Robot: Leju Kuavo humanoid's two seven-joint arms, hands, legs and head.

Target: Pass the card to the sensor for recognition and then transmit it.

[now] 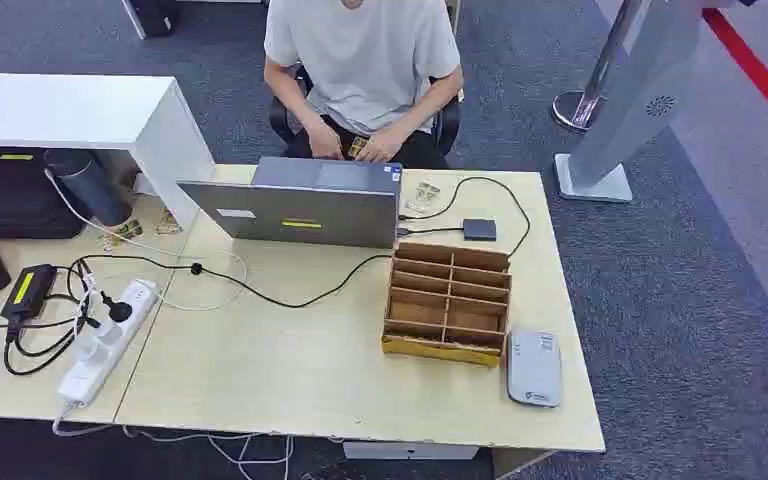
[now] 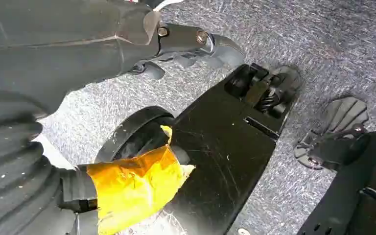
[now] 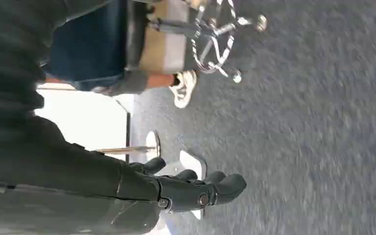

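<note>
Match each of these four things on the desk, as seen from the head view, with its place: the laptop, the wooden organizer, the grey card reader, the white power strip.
Things:
1. laptop
2. wooden organizer
3. grey card reader
4. white power strip

Places:
A. at the desk's left side, among black cables
B. at the near right corner, beside the organizer
C. at the far edge, in front of the seated person
D. right of centre, just nearer than the laptop

Pairs: 1-C, 2-D, 3-B, 4-A

On my pale wooden table (image 1: 290,380), a brown wooden compartment box (image 1: 447,303) sits just beside a flat grey card sensor (image 1: 534,367).
</note>
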